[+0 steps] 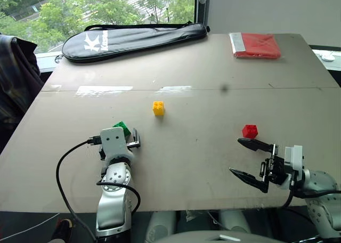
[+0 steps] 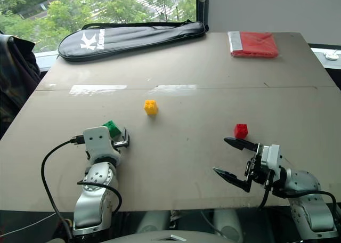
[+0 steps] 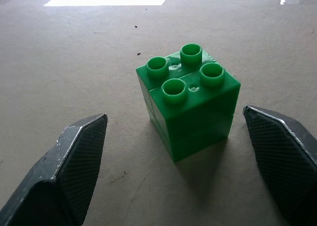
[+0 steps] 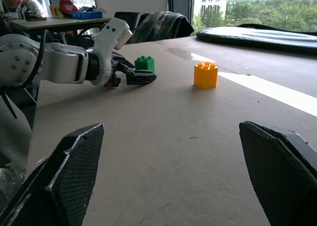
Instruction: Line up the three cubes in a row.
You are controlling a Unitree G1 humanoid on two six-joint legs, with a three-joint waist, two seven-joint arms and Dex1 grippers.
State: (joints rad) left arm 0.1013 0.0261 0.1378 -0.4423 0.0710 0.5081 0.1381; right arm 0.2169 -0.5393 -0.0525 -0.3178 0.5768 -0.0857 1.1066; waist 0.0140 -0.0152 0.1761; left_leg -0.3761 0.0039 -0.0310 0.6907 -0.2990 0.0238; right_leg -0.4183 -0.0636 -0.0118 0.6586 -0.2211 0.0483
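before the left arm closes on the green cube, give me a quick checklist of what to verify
1. Left gripper open wide enough for the green cube: ok, both fingers stand apart, one on each side of it.
2. Green cube upright on the table, studs up: ok.
3. Cube between the fingertips: ok, it sits between them.
4. Nothing crowding the cube: ok, the yellow cube and red cube lie well apart from it.
5. Right gripper out of the way: ok, open, near the red cube, holding nothing.
6. Row target spot: cannot tell, nothing marks it.
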